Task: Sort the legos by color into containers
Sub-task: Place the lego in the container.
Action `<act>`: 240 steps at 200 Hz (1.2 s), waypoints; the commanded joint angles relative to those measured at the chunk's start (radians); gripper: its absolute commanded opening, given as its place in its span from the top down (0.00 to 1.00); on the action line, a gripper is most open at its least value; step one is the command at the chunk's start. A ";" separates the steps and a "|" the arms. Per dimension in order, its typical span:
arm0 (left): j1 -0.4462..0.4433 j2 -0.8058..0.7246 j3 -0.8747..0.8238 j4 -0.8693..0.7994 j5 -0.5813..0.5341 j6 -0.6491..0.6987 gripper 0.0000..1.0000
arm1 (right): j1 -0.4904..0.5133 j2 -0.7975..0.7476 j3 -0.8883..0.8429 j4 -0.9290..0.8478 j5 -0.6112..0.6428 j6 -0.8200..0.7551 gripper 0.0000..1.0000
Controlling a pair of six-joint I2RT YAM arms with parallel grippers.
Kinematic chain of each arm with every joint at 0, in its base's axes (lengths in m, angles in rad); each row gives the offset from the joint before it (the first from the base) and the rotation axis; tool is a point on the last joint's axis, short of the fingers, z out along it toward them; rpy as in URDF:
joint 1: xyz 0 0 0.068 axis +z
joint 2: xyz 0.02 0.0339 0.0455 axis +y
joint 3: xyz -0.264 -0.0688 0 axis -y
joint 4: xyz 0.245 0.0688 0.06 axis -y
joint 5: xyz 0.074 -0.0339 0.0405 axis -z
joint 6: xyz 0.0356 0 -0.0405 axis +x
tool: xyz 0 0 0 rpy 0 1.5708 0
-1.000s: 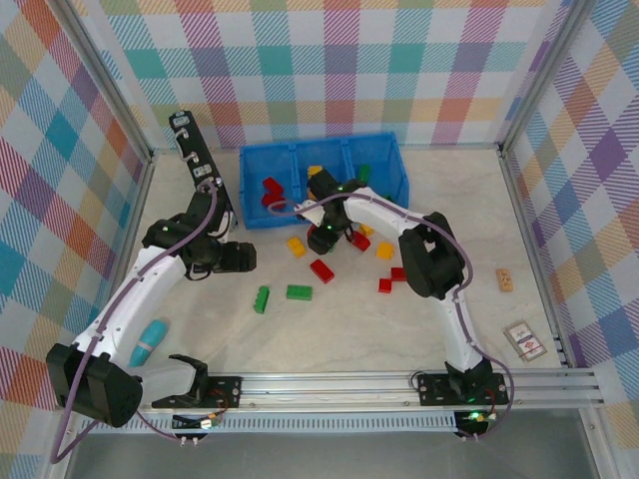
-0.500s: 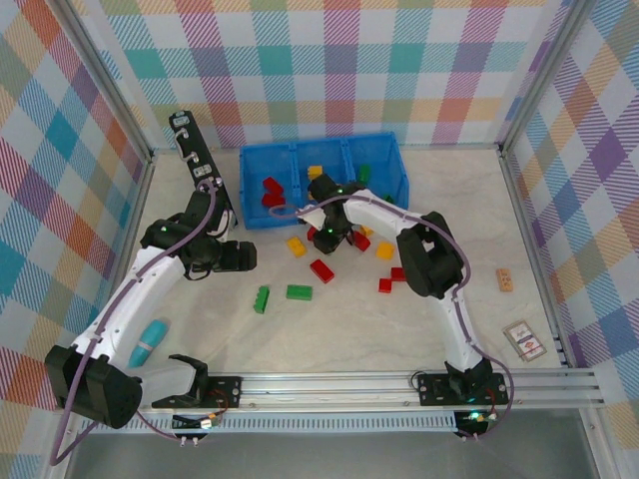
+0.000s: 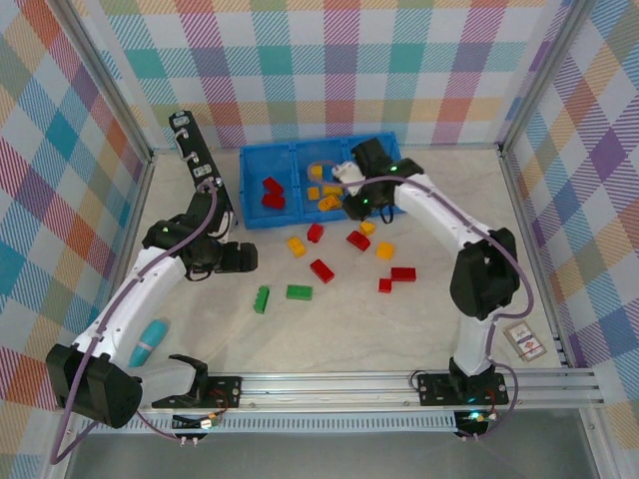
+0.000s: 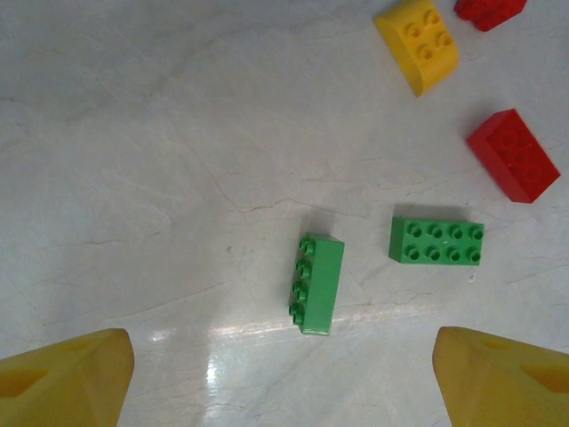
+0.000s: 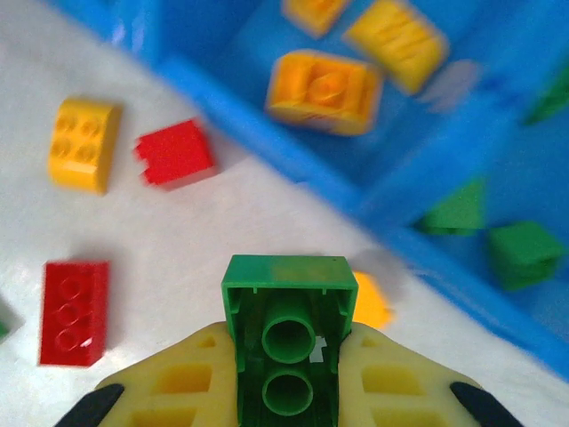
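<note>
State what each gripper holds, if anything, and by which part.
Right gripper clamps a green lego by its side walls, underside showing. Left gripper open, holding nothing.

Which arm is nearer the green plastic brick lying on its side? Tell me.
Left. The left arm holds its open jaws well above the green plastic brick. The right arm is farther off at the blue plastic bin, jaws shut on a second green brick.

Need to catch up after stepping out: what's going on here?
The right gripper is shut on a green lego by the front wall of the blue bin. The left gripper hangs open above two green legos on the table. Red and yellow legos lie loose too; sorting is unfinished.
</note>
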 commanded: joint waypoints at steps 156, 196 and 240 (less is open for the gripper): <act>-0.006 -0.039 -0.097 0.028 0.020 -0.084 0.11 | -0.173 0.385 0.364 0.099 0.059 0.251 0.71; -0.006 -0.042 -0.108 0.036 0.008 -0.088 0.11 | -0.177 0.397 0.355 0.101 0.046 0.244 0.56; -0.007 -0.052 -0.106 0.044 0.008 -0.076 0.10 | -0.175 0.248 0.247 0.148 -0.025 0.193 0.50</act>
